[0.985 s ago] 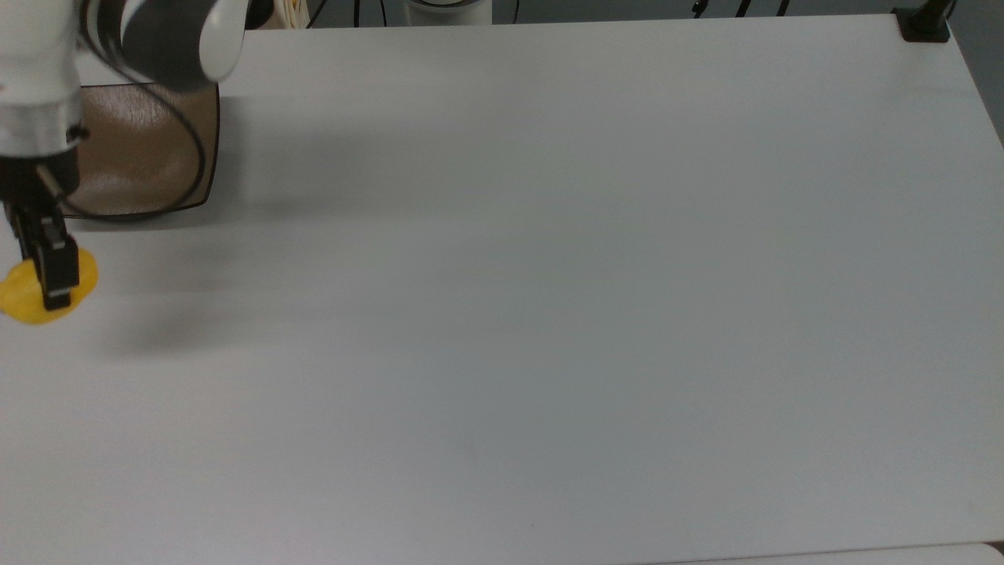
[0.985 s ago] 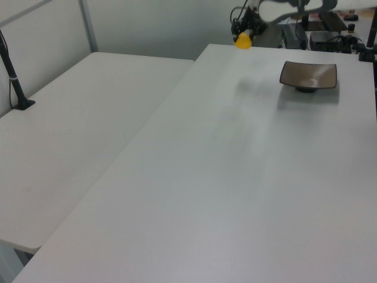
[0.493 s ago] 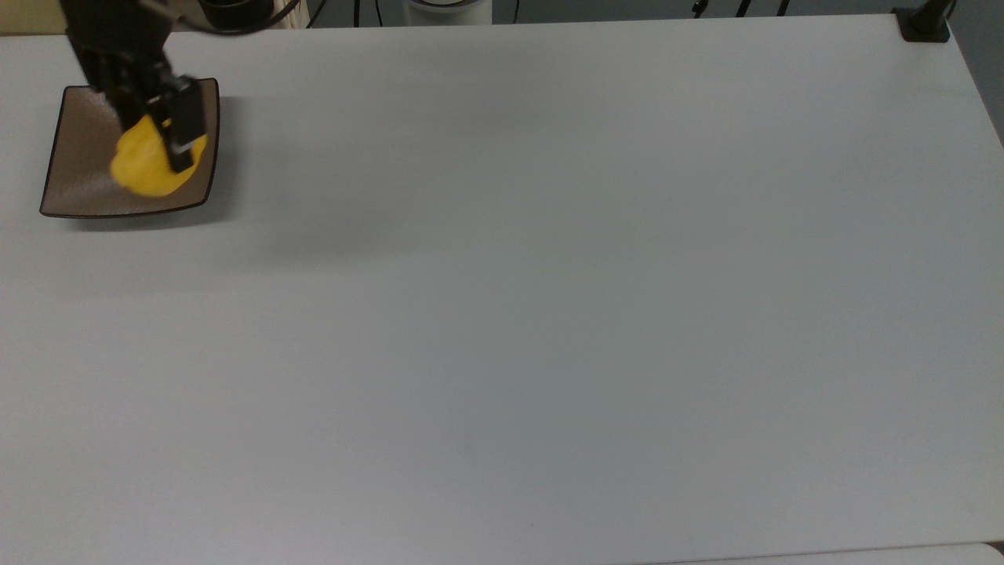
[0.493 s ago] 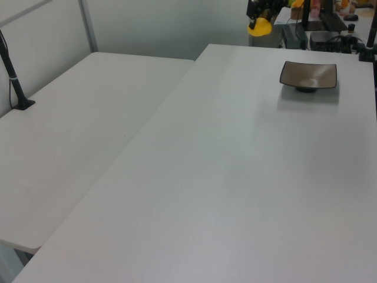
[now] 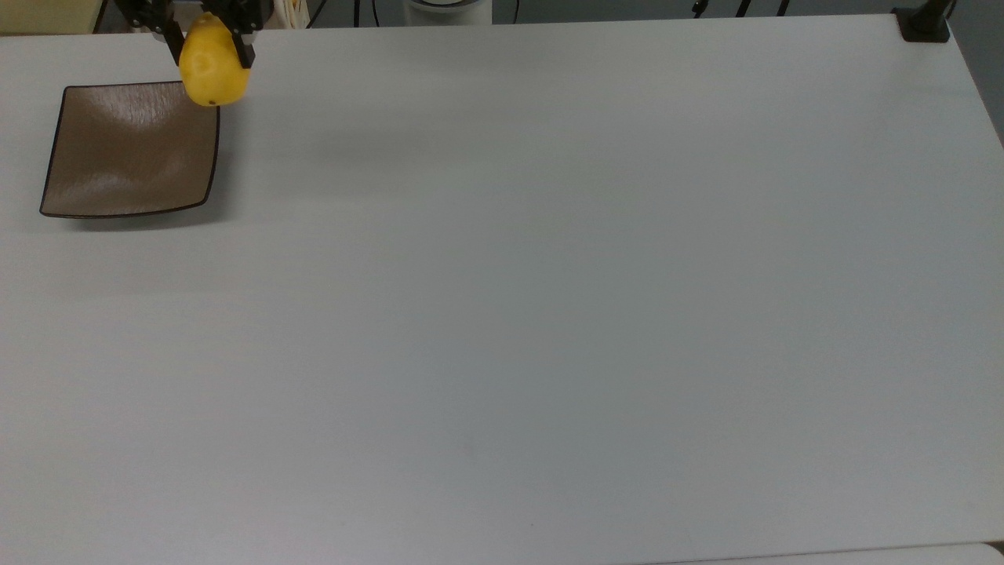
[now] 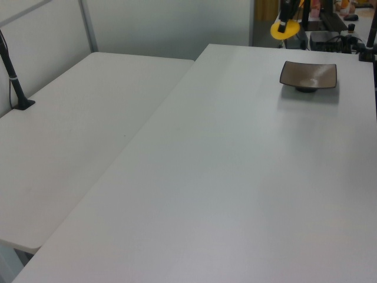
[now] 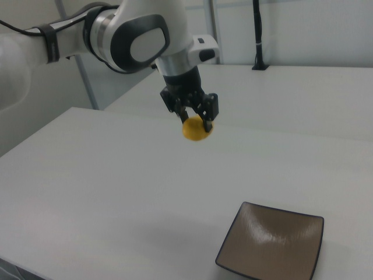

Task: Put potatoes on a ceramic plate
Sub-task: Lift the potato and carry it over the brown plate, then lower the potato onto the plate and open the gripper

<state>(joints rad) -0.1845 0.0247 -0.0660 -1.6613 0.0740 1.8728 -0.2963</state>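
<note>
While the potato (image 5: 212, 70) is hanging in the air, clear of the worktop (image 5: 549, 314), the tool (image 5: 205, 31) is clamping it between two dark fingers (image 7: 207, 118), one pressing on each side of the yellow lump. In the top view a tiny dark spot is showing on the potato's lower part, and the lump is overlapping the upper right corner of the ceramic plate (image 5: 129, 149), though it is sitting well above it rather than touching it. In the right view the potato (image 7: 196, 129) is floating high over the white surface, with the ceramic plate (image 7: 271, 244) lying well apart from it toward the right view's lower right. In the left view the potato (image 6: 284, 29) is appearing above the far edge of the worktop (image 6: 235, 177), up and to the left view's left of the ceramic plate (image 6: 308, 75).

The plate is lying flat near the top view's upper left corner of the worktop, its glossy brown face bare and catching a pale reflection, its thin dark rim curling up at the corners.

In the right view the white arm (image 7: 128, 35) is reaching in from the right view's upper left, its tool (image 7: 193, 121) pointing downward over the worktop (image 7: 87, 192). A second white table (image 6: 70, 130) is standing alongside in the left view.
</note>
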